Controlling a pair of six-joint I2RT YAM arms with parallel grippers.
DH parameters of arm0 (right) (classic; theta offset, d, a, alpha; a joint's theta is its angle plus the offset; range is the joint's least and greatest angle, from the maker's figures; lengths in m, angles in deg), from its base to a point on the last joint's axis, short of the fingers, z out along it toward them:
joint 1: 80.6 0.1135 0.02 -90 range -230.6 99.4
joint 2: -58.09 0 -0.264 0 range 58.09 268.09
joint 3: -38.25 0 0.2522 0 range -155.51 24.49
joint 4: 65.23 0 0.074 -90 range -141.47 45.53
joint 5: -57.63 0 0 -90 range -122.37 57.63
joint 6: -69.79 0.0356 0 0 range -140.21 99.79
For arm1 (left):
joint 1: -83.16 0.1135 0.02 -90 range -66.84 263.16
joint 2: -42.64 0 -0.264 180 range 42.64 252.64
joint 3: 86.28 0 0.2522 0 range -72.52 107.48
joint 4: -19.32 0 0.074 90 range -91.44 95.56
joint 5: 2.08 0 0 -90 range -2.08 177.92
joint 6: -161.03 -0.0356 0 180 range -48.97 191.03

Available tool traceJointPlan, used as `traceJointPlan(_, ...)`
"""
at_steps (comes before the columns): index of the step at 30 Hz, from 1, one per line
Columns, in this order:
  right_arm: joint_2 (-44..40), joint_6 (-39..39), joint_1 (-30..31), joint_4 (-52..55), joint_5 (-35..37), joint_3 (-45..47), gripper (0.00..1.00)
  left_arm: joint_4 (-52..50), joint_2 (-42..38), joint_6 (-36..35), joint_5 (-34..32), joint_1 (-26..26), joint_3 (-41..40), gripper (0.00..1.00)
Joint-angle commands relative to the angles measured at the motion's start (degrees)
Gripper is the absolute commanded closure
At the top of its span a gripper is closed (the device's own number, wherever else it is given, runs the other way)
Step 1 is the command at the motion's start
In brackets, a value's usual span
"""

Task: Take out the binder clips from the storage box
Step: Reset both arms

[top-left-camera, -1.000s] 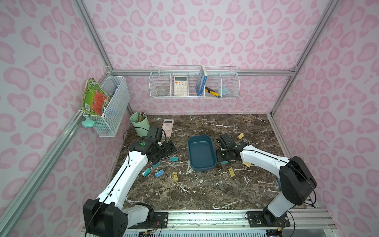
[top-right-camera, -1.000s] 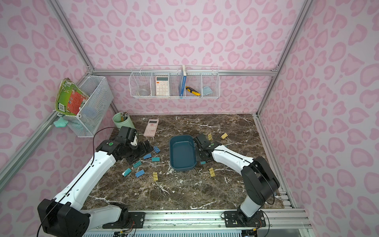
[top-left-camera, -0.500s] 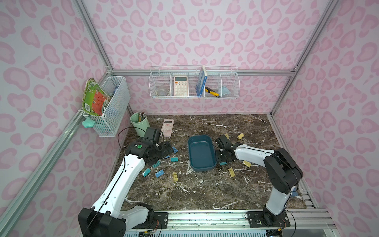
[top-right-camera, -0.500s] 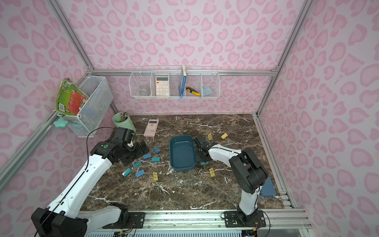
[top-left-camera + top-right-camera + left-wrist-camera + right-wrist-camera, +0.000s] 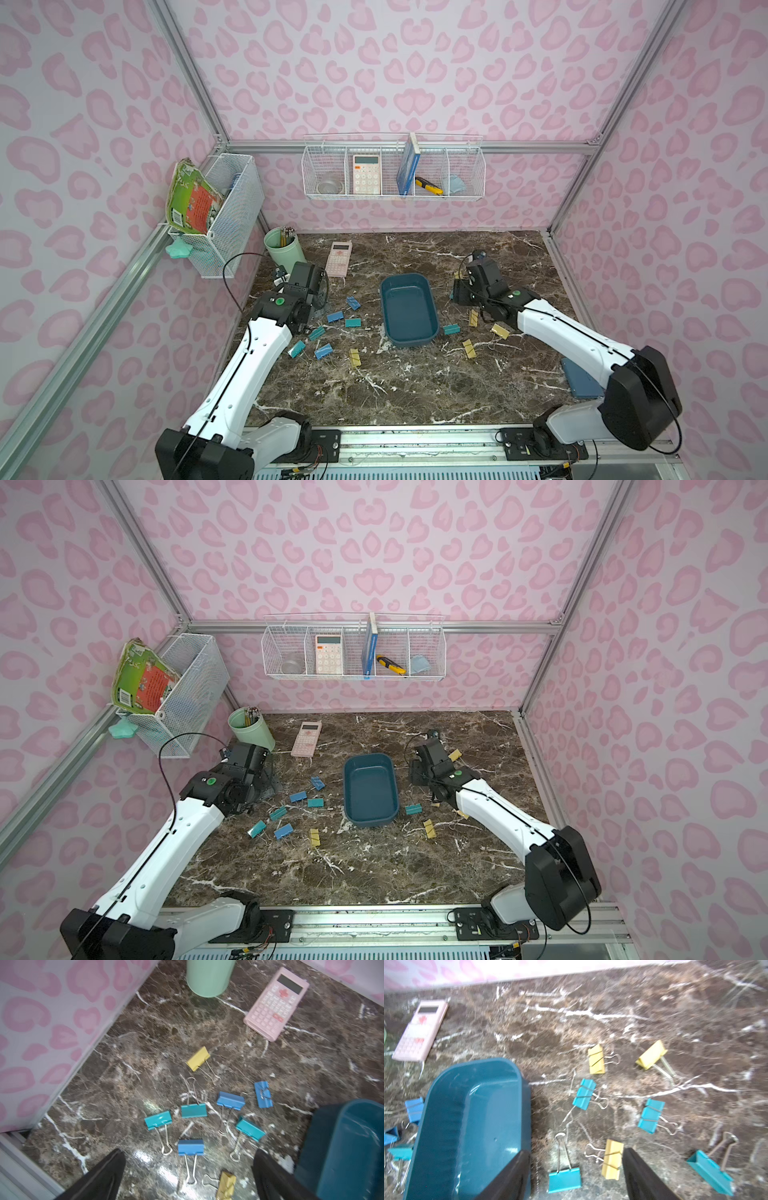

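The dark teal storage box (image 5: 409,309) (image 5: 370,789) stands mid-table, and nothing shows inside it. Binder clips lie loose on the marble on both sides of it: blue and teal ones such as (image 5: 334,317) on its left, yellow ones such as (image 5: 468,348) on its right. My left gripper (image 5: 318,305) (image 5: 189,1155) hangs open over the left group, above a blue clip (image 5: 190,1147). My right gripper (image 5: 459,291) (image 5: 576,1152) is open beside the box's right wall (image 5: 527,1105). A teal clip (image 5: 564,1179) and a yellow clip (image 5: 612,1159) lie on the table under it, and neither is held.
A pink calculator (image 5: 338,259) and a green pencil cup (image 5: 284,249) stand at the back left. A flat blue-grey case (image 5: 582,380) lies under the right arm near the front. White wire baskets (image 5: 392,170) (image 5: 220,212) hang on the walls.
My right gripper has gone from shut to open beside the box, and that arm's elbow has swung back out to the right. The left arm has also shifted and its gripper stays open.
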State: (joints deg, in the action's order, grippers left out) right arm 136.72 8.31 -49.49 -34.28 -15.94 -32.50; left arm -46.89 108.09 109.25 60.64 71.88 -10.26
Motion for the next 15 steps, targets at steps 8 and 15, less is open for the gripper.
traceJointPlan(8,-17.3,-17.41,-11.54,-50.68,11.32,32.57,0.05,34.19,0.62,-13.11,-7.92,9.59,-19.83,0.01)
traceJointPlan(15,-9.63,-23.43,-19.15,-70.18,11.69,42.12,0.01,50.48,10.9,-19.07,-4.19,12.4,-22.91,0.01)
